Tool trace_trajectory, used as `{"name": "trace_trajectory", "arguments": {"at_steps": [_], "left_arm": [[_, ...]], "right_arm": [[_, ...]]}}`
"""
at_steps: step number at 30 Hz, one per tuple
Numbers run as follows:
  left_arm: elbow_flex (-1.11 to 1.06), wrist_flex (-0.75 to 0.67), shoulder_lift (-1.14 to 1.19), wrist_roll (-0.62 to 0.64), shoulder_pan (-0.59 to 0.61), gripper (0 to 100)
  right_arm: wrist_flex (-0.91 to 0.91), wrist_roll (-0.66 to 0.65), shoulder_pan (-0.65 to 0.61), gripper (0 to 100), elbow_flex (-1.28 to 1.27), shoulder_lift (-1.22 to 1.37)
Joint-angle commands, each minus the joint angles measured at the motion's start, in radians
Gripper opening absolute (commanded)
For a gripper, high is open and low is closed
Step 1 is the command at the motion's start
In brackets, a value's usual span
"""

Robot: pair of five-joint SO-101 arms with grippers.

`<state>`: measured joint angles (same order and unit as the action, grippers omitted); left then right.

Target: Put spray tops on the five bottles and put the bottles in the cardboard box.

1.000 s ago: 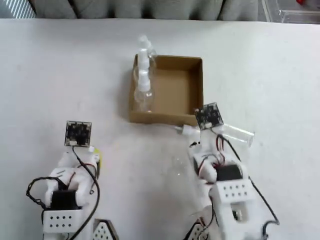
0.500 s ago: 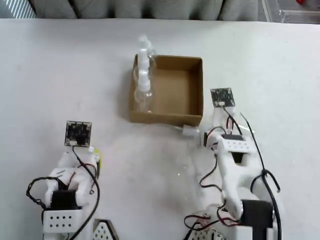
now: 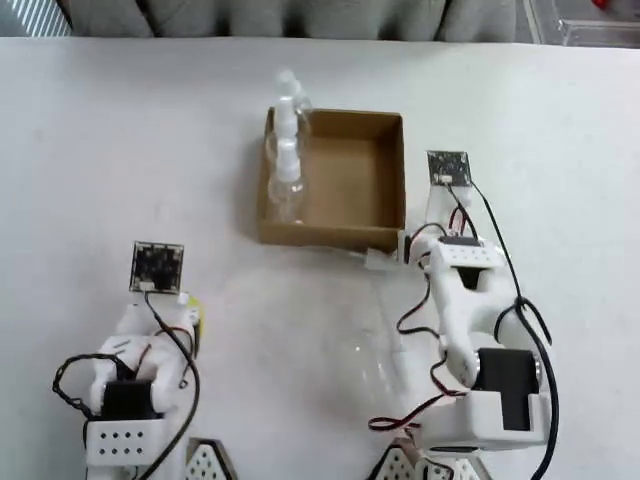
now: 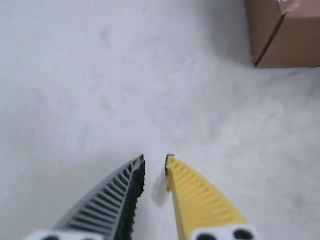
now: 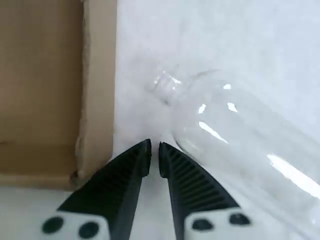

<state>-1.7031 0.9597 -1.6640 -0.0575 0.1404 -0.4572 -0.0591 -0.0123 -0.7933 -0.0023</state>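
The cardboard box [image 3: 345,180] is sitting open in the middle of the worktop [image 3: 120,130]. Three clear bottles are standing upright inside it, all against its left wall and all wearing white spray tops: the farthest bottle [image 3: 287,112] is standing in the far left corner and the other two are standing in a row in front of it. The rest of the box floor is showing bare cardboard.

A loose spray top [image 3: 379,262] is lying on the worktop just outside the box's near right corner.

The right arm [image 3: 460,290] is stretching along the outside of the box's right wall. Its gripper [image 5: 154,149] is hanging low over the worktop with its black fingers [image 5: 127,180] drawn almost together, leaving only a thin slit and gripping nothing. An uncapped bottle [image 5: 235,135] is lying on its side just beside those fingers, its open neck pointing away from them, near the box wall but apart from it.

The left arm [image 3: 140,350] is resting folded at the near left, well apart from the box. Its gripper [image 4: 155,161] is pointing down at bare worktop, the grey and yellow fingers [image 4: 200,200] standing narrowly apart and holding nothing that can be made out.
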Motion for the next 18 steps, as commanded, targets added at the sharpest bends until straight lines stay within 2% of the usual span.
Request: {"name": "trace_trajectory", "arguments": {"at_steps": [1,11,18], "left_arm": [[0.005,0.012,-0.013,-0.008,0.005,8],[0.005,0.009,-0.013,-0.008,0.004,8],[0.005,0.009,-0.013,-0.009,0.004,8]], "right_arm": [[0.008,0.017,-0.058,1.6,0.046,-0.015],[-0.128,0.018,-0.199,1.6,0.046,-0.093],[-0.148,0.015,-0.137,1.6,0.044,-0.157]]}}
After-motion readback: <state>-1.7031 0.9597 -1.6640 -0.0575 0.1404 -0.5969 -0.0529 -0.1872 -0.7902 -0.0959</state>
